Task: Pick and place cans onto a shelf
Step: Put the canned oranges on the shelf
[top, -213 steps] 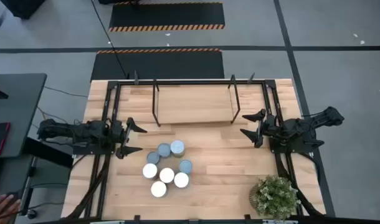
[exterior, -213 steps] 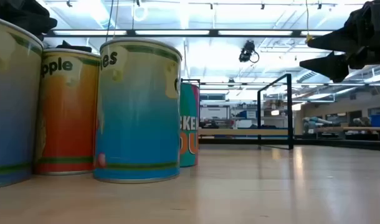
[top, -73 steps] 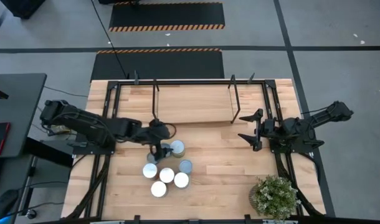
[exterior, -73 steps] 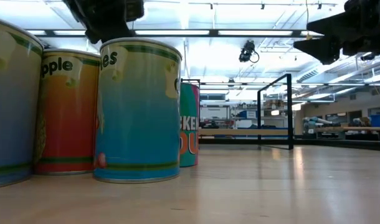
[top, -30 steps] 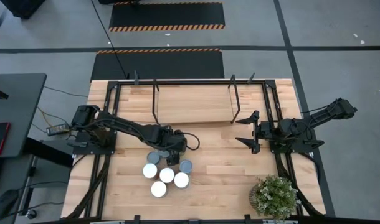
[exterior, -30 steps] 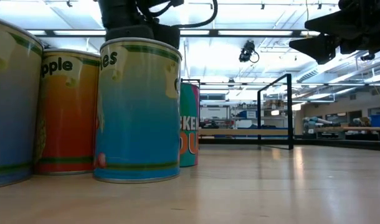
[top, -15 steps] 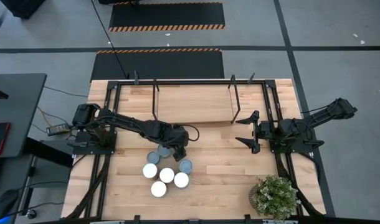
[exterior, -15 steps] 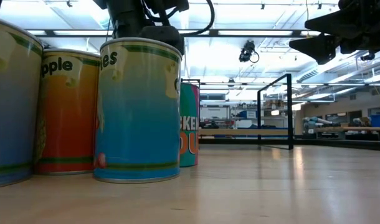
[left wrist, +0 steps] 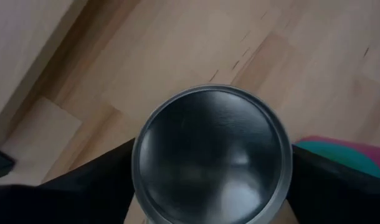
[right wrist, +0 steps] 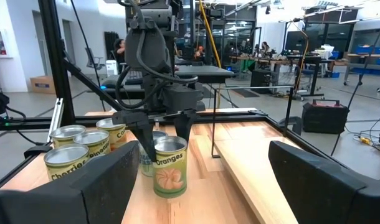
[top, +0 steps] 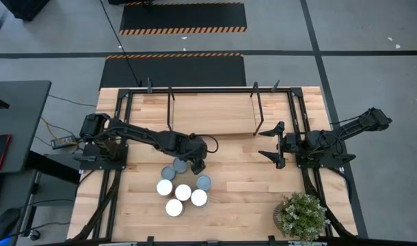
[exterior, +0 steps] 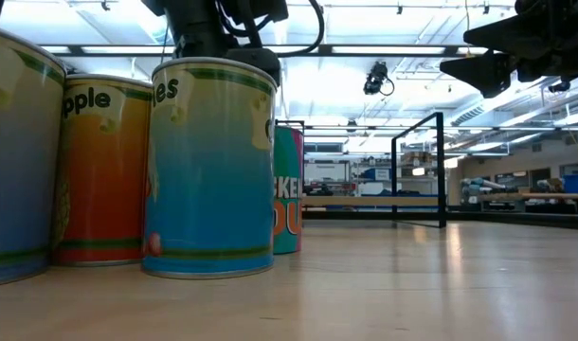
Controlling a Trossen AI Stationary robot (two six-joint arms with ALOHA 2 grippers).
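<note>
Bright workshop space stretches behind my tabletop (top: 229, 198), a light-wood slab with the shelf (top: 212, 113) standing at its far edge: a pale board inside thin black rod uprights, with nothing on it.

My left tool (top: 194, 162) is reached out over the cluster of cans near the tabletop's middle. Its two fingers (right wrist: 180, 127) point downward and straddle the can labelled "Oranges" (right wrist: 170, 165), one on each side of its upper wall. In the left wrist view that can's round silver top (left wrist: 212, 155) fills the space between my dark fingers, which sit just beside its rim; I cannot tell whether the pads are pressing on it yet. The can stands upright on the tabletop.

Seven other cans (top: 182, 192) sit closed and upright in a tight bunch just nearer the front edge, several with white tops and three with blue-grey tops. In the low view the closest is a blue-and-green can (exterior: 209, 170), with an orange can (exterior: 101, 170) beside it and a teal can (exterior: 287, 189) behind.

My right tool (top: 271, 143) waits off to the right side, above the tabletop, its fingers spread wide and holding nothing. A potted plant (top: 302, 215) stands in the near right corner.
</note>
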